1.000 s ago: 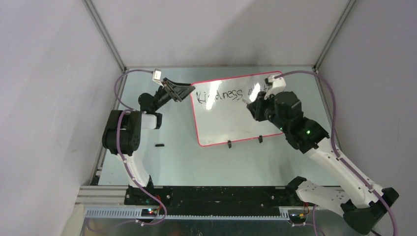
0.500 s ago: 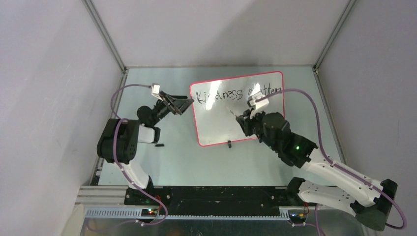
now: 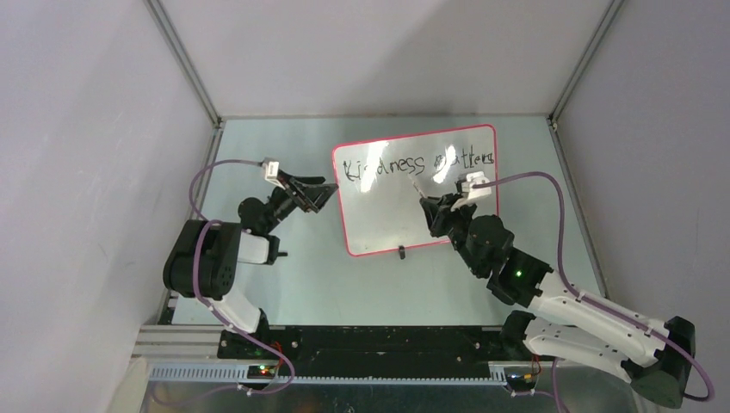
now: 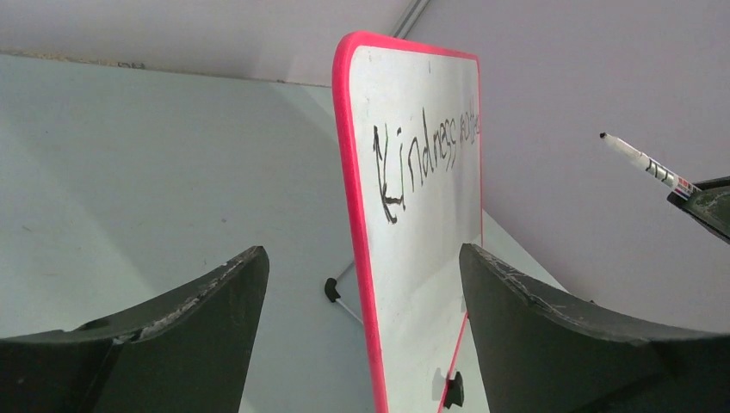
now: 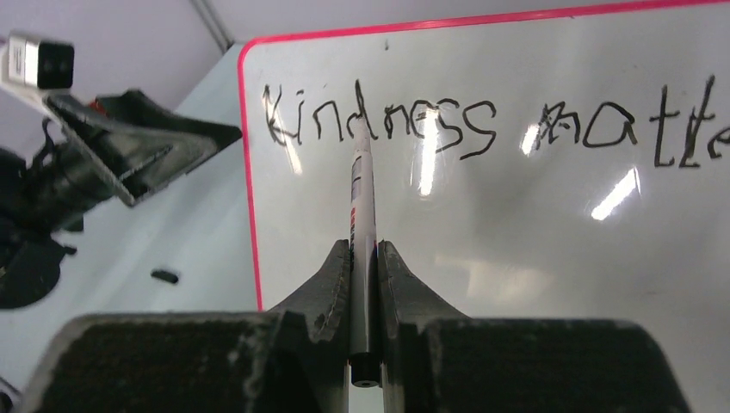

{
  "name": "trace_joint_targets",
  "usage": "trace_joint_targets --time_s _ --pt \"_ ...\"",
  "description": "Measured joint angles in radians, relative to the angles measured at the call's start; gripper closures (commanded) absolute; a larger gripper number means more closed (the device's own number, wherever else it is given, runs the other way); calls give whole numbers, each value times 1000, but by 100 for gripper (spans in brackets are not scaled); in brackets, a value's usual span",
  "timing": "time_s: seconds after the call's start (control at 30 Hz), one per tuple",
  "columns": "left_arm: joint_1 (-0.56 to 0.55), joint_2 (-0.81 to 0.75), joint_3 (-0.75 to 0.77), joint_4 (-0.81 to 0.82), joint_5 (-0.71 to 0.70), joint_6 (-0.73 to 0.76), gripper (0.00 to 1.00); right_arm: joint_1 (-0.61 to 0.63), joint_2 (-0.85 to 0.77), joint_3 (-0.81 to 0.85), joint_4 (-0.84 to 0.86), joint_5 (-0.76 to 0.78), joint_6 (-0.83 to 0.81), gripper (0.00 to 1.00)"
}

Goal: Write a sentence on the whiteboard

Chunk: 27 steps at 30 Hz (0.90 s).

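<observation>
toward the back of the tabletop [image 3: 344, 284], can see the whiteboard [image 3: 387, 219] with its thin red-pink rim and a black clip foot [image 3: 401, 251] at the near edge. along the top of the board, can read the sentence [image 3: 419, 163] in one line of uneven black letters: "kindness matters". over by the board's left rim, find the left pincer [image 4: 361, 254] spread wide, gripping nothing, just beside that rim; cannot tell whether touching. from the left wrist, looking almost edge-on along the board's face, between the two parted fingers [image 4: 172, 344]. in front of the board, find the right pincer [image 5: 365, 251] clamped tight on a white marker [image 5: 361, 198], butt end sunk between the fingers and most of the barrel sticking out past them. from the right wrist, see the marker lined up with the middle letters of "kindness", tip pointing at the board. from the left wrist, see that tip hanging in the air, apart from the board's face. near the left arm, spot a small black piece [image 5: 163, 276] lying on the tabletop, too small to identify.
</observation>
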Motion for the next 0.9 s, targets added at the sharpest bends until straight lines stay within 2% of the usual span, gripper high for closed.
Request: trace_joint_targets --time_s 0.27,0.5,0.7,0.9 --pt "-10 0 12 0 0 7 15 107 98 21 43 261 105 100" --pt "-16 0 56 1 1 6 17 223 241 98 65 466 -43 100" --pt "-24 1 66 1 2 6 19 192 222 111 31 381 -100 100" --pt "-34 3 88 2 1 7 20 169 122 48 42 318 -124 100"
